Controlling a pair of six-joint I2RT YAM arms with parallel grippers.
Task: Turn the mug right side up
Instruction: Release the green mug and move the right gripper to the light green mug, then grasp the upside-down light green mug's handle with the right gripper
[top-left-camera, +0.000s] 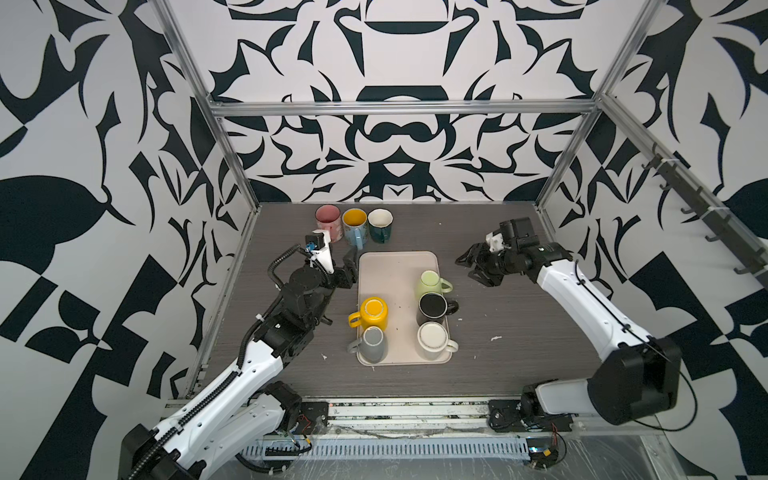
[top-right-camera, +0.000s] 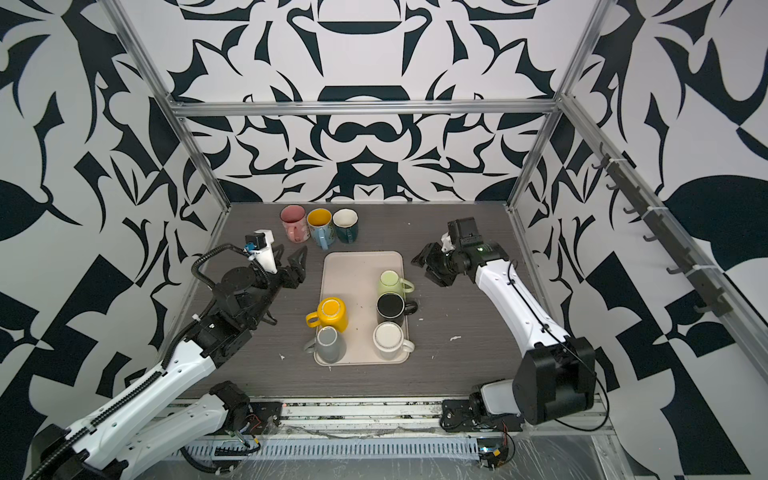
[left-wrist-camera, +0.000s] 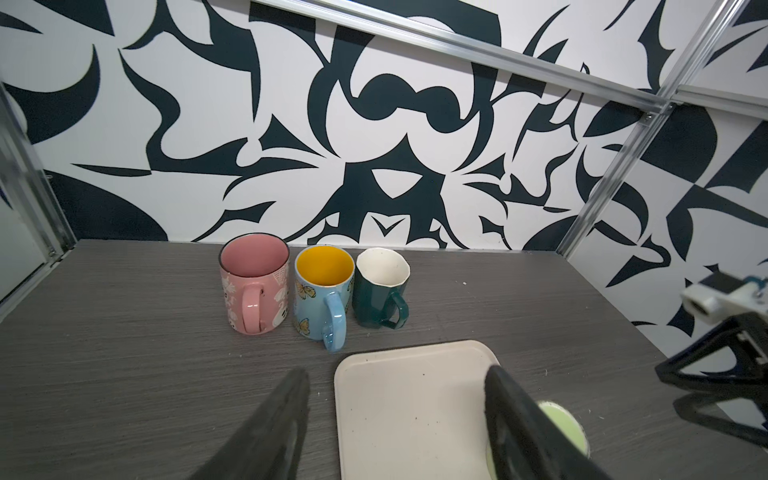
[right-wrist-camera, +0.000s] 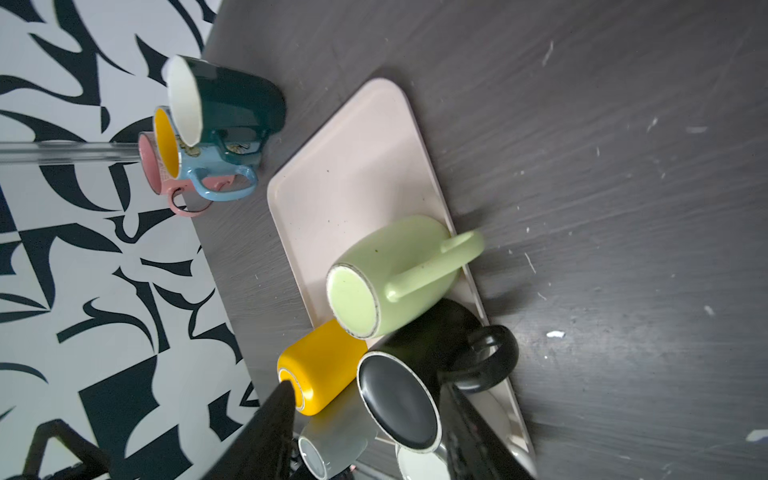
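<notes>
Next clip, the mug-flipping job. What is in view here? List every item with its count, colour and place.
tray: one, cream, middle of the table
upside-down mugs: five, on the tray; light green mug, black mug and white mug along its right side, yellow mug and grey mug along its left
upright mugs: three, in a row on the table behind the tray; pink mug, light blue mug, dark green mug
table: one, dark grey wood grain
hook rail: one, dark, on the right-hand frame
left gripper: open, empty, left of the tray's far end
right gripper: open, empty, right of the tray
</notes>
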